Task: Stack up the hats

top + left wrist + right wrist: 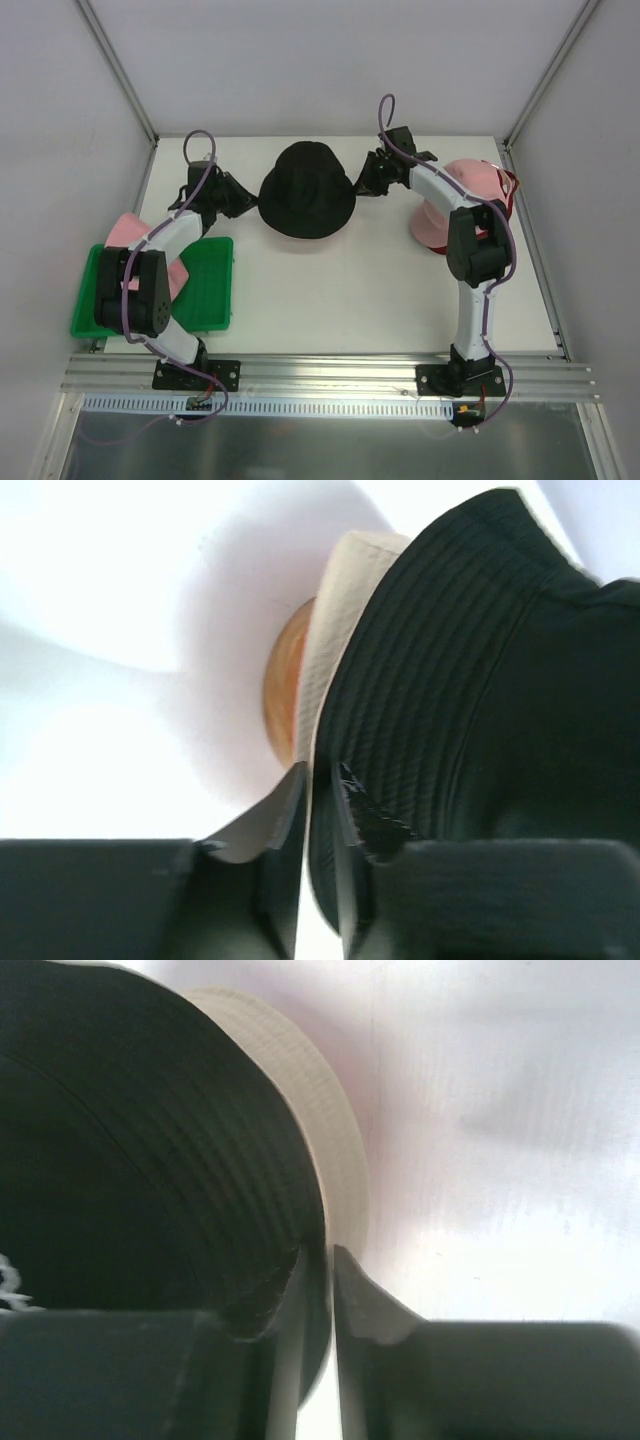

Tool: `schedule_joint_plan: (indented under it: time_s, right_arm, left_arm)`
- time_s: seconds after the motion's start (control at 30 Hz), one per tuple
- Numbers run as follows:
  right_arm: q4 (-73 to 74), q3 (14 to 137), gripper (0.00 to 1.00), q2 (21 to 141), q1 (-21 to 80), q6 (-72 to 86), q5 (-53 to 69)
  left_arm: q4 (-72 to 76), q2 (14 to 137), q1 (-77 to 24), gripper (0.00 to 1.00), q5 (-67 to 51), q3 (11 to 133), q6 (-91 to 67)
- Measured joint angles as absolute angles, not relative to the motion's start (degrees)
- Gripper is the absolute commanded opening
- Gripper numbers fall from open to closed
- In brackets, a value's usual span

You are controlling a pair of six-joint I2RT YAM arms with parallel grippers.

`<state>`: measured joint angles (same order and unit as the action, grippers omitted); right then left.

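A black bucket hat (305, 190) sits at the back middle of the table. It lies over a beige hat (340, 610) on a wooden stand (282, 695). My left gripper (250, 200) is at the black hat's (480, 680) left brim. Its jaws (322, 770) stand a sliver apart with the brim between them, and light shows beside the fabric. My right gripper (362, 185) is at the right brim. Its jaws (318, 1252) are also barely apart around the black hat's (130, 1160) brim, beside the beige hat (320, 1110). A pink cap (470, 185) lies at the right, partly behind my right arm.
A green tray (210, 290) lies at the front left with a pink hat (130, 230) on its far corner, partly under my left arm. A red edge (512, 190) shows behind the pink cap. Grey walls close the table on three sides.
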<state>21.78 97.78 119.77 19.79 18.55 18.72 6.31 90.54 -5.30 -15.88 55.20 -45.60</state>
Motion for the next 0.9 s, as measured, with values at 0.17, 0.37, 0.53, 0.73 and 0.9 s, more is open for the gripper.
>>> schedule_joint_plan:
  time_s: [0.17, 0.37, 0.53, 0.73, 0.9]
  right_arm:
    - [25.8, 99.6, 0.44, 119.7, 19.2, 18.2, 17.5]
    - [28.1, 100.3, 0.53, 118.7, 18.6, 18.0, 17.2]
    - [29.2, 100.3, 0.55, 116.3, 18.4, 18.0, 17.2]
    - [30.3, 100.2, 0.55, 111.3, 18.3, 18.0, 17.4]
    - [29.8, 95.9, 0.56, 103.8, 18.7, 17.7, 17.7]
  left_arm:
    - [-0.4, 89.0, -5.3, 0.44, -14.1, 57.1, -42.3]
    - [-5.9, 85.6, -5.3, 0.53, -12.1, 59.0, -39.6]
    - [-9.5, 79.6, -5.3, 0.55, -9.7, 59.5, -38.0]
    - [-15.7, 69.2, -5.3, 0.62, -2.6, 59.4, -36.5]
    - [-24.3, 58.6, -5.1, 0.69, 9.2, 58.1, -34.4]
